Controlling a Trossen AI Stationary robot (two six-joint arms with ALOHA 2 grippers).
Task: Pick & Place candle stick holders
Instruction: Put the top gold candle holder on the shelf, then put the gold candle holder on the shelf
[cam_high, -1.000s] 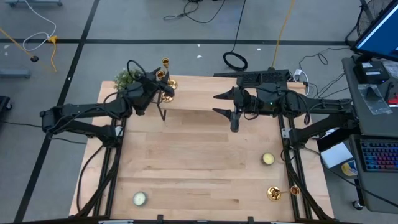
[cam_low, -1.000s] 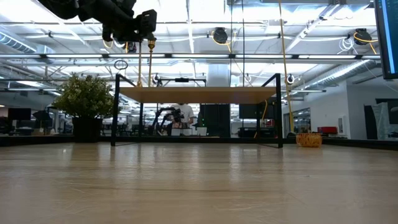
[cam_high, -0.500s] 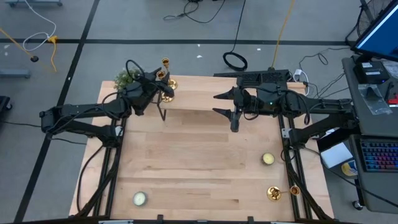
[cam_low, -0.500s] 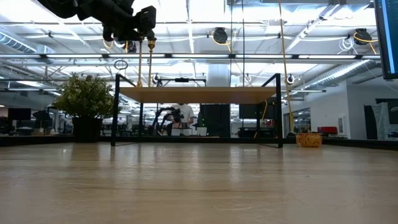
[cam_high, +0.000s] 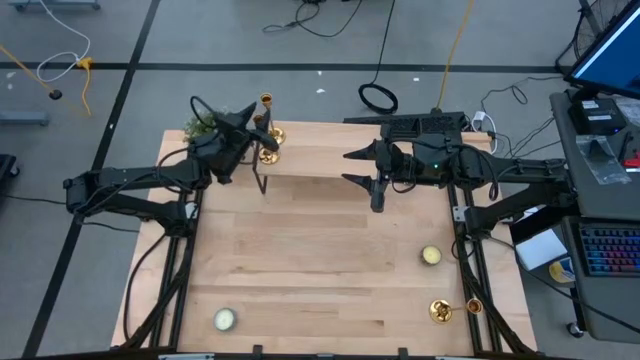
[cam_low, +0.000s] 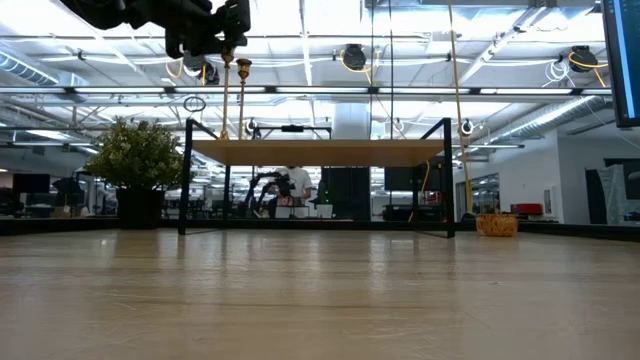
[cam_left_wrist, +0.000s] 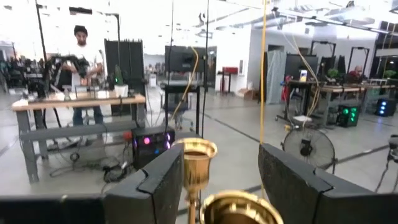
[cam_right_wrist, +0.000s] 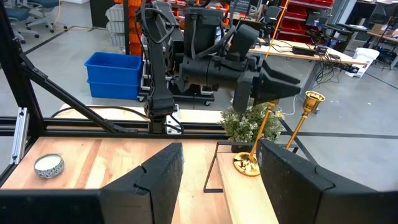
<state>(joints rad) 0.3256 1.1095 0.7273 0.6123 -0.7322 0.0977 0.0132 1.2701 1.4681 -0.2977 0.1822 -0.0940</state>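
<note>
Two gold candle stick holders stand upright by their round bases on the left end of a small wooden shelf (cam_high: 315, 160); they also show in the right wrist view (cam_right_wrist: 260, 135) (cam_right_wrist: 304, 118). My left gripper (cam_high: 250, 127) is open above them. Its fingers stand on either side of the nearer holder's top cup (cam_left_wrist: 238, 208), and the farther cup (cam_left_wrist: 194, 155) rises beside one finger. A third holder (cam_high: 452, 310) stands upright at the table's near right corner. My right gripper (cam_high: 347, 168) is open and empty over the shelf's right part.
A green plant (cam_high: 200, 125) stands at the far left corner, behind my left gripper. One round candle (cam_high: 431, 255) sits on the right side and another (cam_high: 225, 319) near the front left. The shelf stands on thin black legs (cam_low: 186, 175). A person stands in the room beyond the table (cam_left_wrist: 84, 68).
My left gripper has moved slightly up above the two holders on the shelf. The holders have stayed in place.
</note>
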